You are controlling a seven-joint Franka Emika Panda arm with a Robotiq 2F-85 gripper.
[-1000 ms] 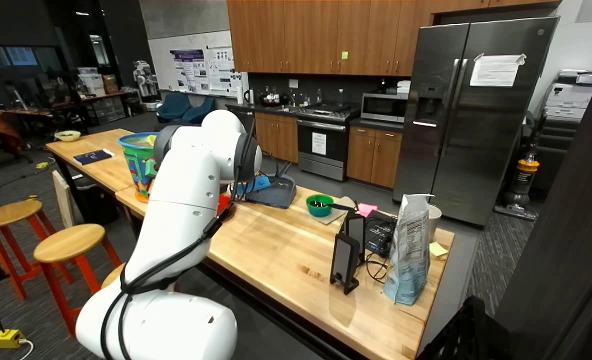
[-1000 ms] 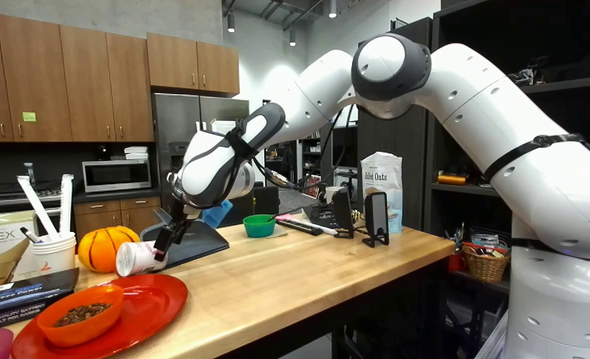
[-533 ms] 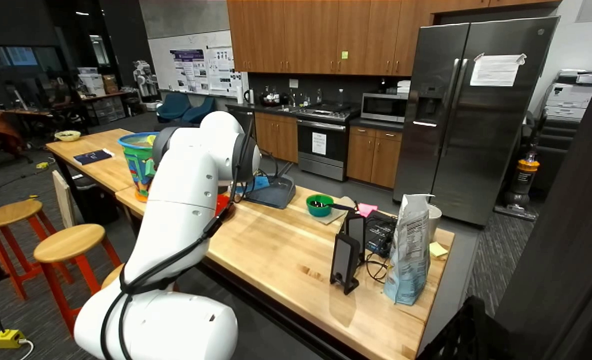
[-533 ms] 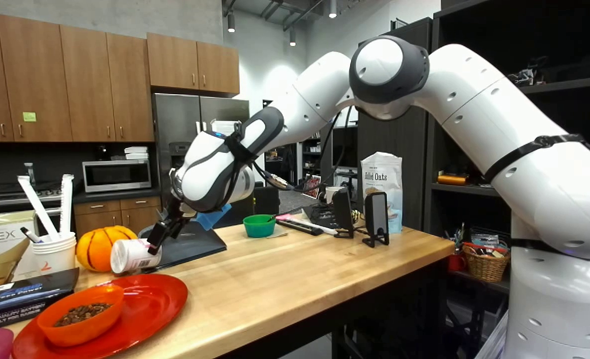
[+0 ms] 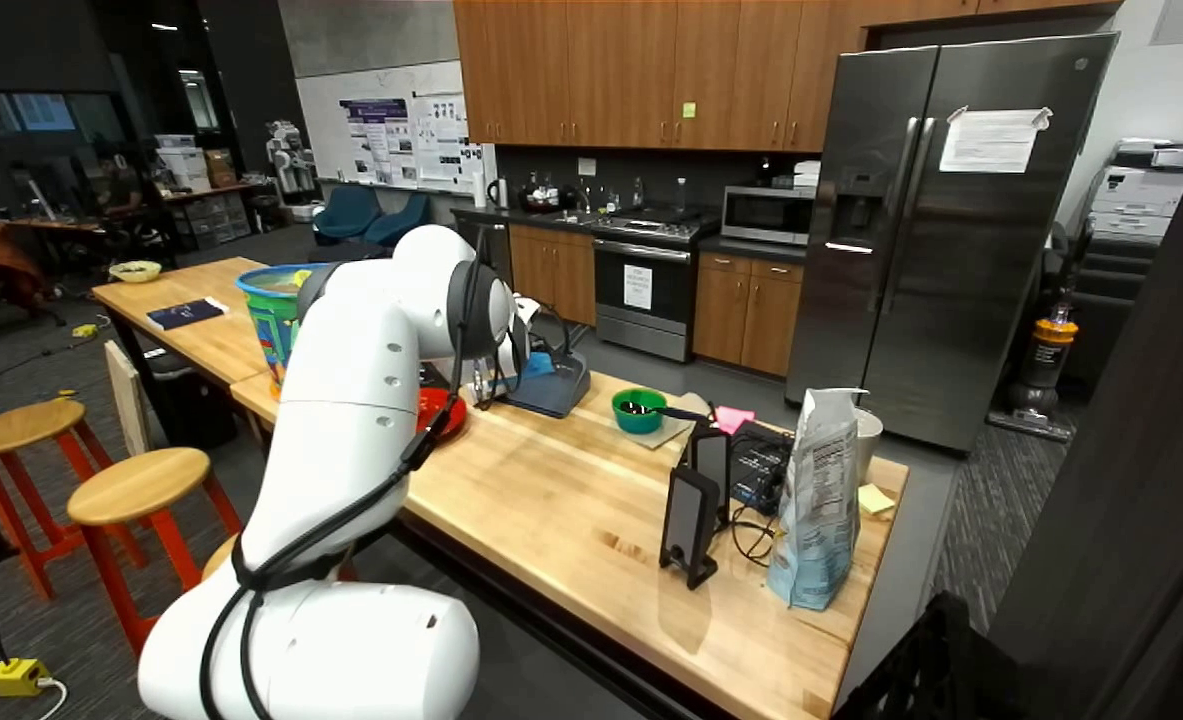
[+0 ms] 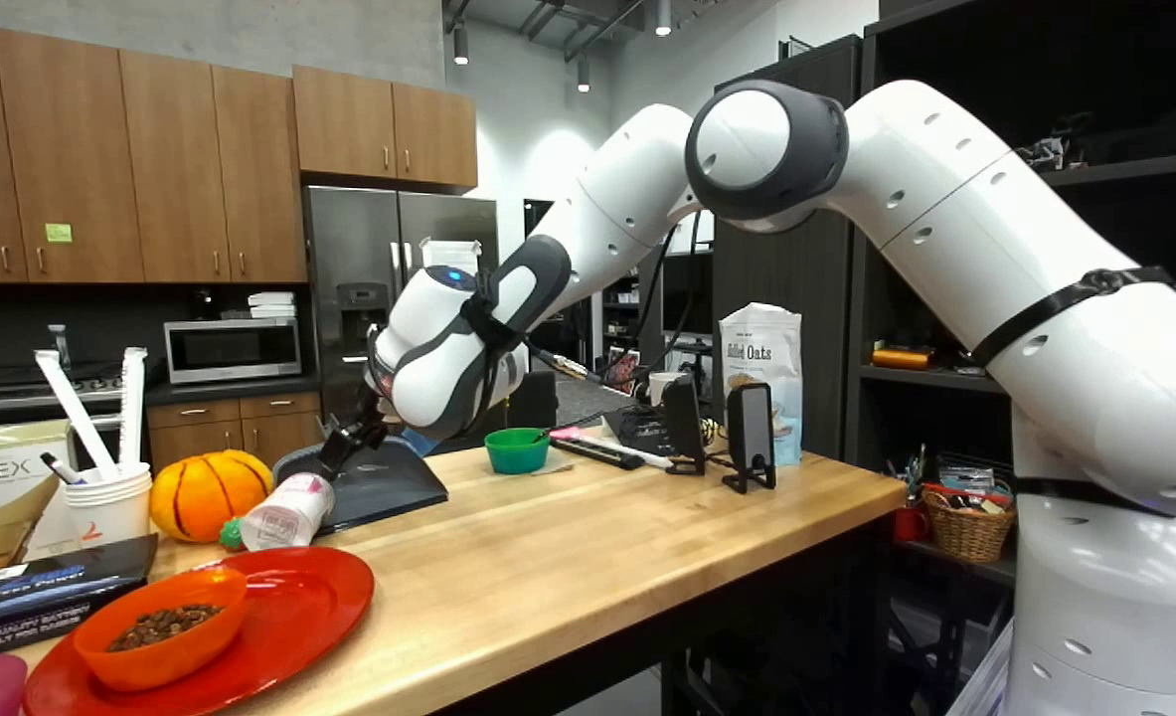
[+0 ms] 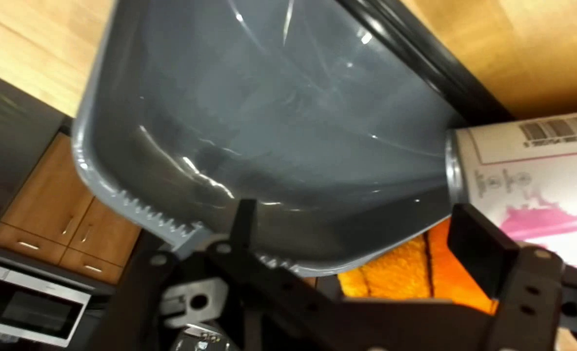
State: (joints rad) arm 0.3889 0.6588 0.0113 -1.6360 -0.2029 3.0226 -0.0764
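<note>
My gripper (image 7: 356,217) is open, its black fingers wide apart with nothing between them. A white canister with pink print (image 7: 537,170) lies at the right edge of the wrist view, outside the right finger (image 7: 483,248); whether they touch I cannot tell. In an exterior view the canister (image 6: 289,512) is tilted, just below the gripper (image 6: 341,449). The grey dustpan (image 7: 268,107) fills most of the wrist view, beyond the fingers. An orange plush pumpkin (image 7: 395,268) shows between the fingers, past the dustpan's rim.
A red plate (image 6: 324,607) bearing an orange bowl (image 6: 165,656) stands near the canister. Nearby are a white cup with tubes (image 6: 110,507) and a black box (image 6: 51,592). Along the table stand a green bowl (image 5: 639,412), speakers (image 5: 689,525) and an oats bag (image 5: 819,500).
The canister has swung from nearly sideways to a slanted pose. In an exterior view, the wrist has shifted up and right since half a second ago. A green bit now shows beside the canister.
</note>
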